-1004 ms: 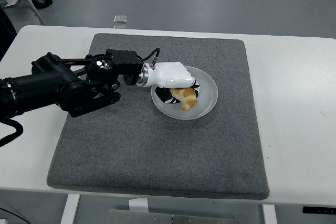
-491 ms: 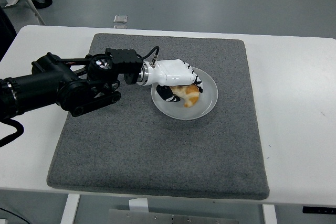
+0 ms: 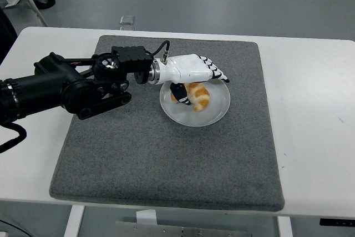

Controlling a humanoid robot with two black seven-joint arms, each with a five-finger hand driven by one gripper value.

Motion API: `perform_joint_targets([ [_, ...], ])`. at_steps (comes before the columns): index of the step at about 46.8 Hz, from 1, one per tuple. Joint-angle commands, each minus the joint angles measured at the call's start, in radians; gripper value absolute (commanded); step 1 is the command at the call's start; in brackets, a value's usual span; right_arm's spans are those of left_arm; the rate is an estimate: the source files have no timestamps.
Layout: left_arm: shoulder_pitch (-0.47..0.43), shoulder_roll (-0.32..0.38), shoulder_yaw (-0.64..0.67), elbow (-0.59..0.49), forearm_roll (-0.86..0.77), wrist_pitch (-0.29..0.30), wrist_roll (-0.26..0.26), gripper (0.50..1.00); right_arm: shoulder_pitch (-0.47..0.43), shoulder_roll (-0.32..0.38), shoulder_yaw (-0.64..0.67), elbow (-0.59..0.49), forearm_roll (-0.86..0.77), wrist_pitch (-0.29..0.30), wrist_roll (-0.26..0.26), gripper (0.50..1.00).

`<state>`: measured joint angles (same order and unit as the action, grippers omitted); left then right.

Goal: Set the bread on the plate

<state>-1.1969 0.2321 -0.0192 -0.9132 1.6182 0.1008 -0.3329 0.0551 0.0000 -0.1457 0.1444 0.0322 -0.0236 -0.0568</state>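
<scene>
On the white counter [image 3: 310, 109] lies a grey mat [image 3: 166, 154], with the black left arm [image 3: 61, 87] reaching in across it from the left edge. Toward the mat's far right sits a white plate [image 3: 213, 116], and the left hand [image 3: 191, 73] hovers over its far rim with fingers [image 3: 216, 73] spread straight, holding nothing. A golden croissant [image 3: 197, 95] rests on the plate, beside the thumb.

Near the frame's centre the bread [image 3: 196, 95] lay on the plate [image 3: 219, 109], which sat on a grey mat [image 3: 166, 154] covering the white table [image 3: 316, 115]. The left hand [image 3: 194, 73] hovered over the plate's upper-left part, fingers [image 3: 216, 73] extended flat, thumb pointing down beside the bread.
</scene>
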Motion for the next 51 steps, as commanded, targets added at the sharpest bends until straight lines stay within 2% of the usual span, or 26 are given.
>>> perform_joint_targets([
  [1,-0.007,0.003,-0.010,-0.010,-0.049,0.000,0.000,0.990,0.000,0.000,0.000,0.000,0.000,0.001,0.000,0.930],
  [9,-0.032,0.007,-0.065,-0.042,-0.225,0.000,0.000,0.992,0.000,0.000,0.000,0.001,0.000,-0.001,0.000,0.930],
  [23,-0.035,0.018,-0.160,-0.027,-0.601,0.002,0.000,0.992,0.000,0.000,0.000,0.001,0.000,0.001,0.000,0.930],
  [33,-0.021,0.055,-0.243,0.025,-0.898,0.002,0.003,0.992,0.000,0.000,0.000,0.001,0.000,0.001,0.000,0.930],
  [41,-0.024,0.065,-0.249,0.108,-1.182,-0.009,0.002,0.994,0.000,0.000,0.000,0.000,0.000,0.001,0.000,0.930],
  [51,-0.021,0.082,-0.281,0.198,-1.388,-0.030,0.003,1.000,0.000,0.000,0.000,0.001,0.000,0.001,0.000,0.930],
])
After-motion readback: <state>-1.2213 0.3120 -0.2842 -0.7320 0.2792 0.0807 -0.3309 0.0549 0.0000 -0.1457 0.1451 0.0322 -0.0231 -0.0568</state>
